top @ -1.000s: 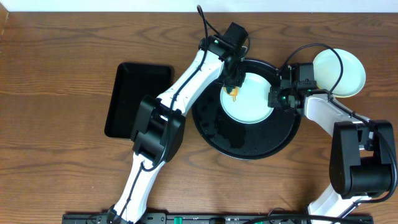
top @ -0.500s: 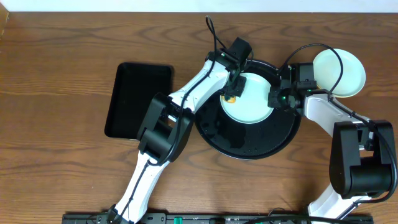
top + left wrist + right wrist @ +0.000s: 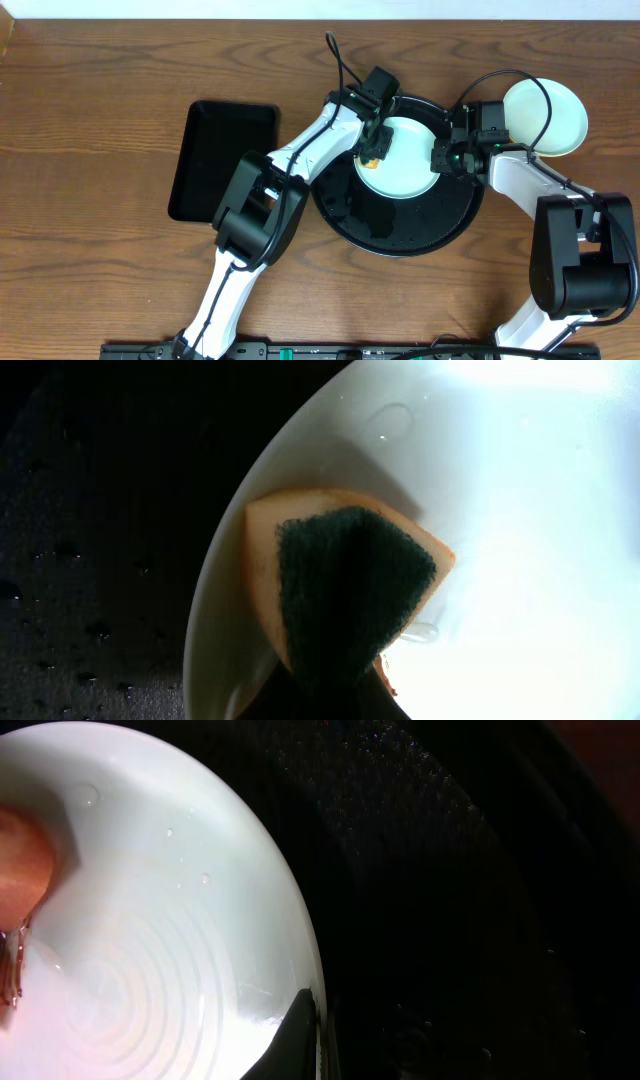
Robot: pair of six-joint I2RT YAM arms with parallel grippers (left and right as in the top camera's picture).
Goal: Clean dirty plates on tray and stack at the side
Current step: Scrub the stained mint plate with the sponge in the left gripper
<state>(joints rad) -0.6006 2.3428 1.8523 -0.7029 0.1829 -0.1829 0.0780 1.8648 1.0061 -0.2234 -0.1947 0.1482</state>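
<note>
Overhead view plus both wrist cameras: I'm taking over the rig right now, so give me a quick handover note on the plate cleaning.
Left tool: shut on the sponge, which rests on the tray plate near its left rim.
Right tool: shut on that plate's right rim, steadying it.
Round tray: holds only this one plate.
Done: a side plate sits on the table, right of the tray; whether another lies beneath it is unclear.
Left: finish scrubbing, then probably move the tray plate onto the side plate.
</note>
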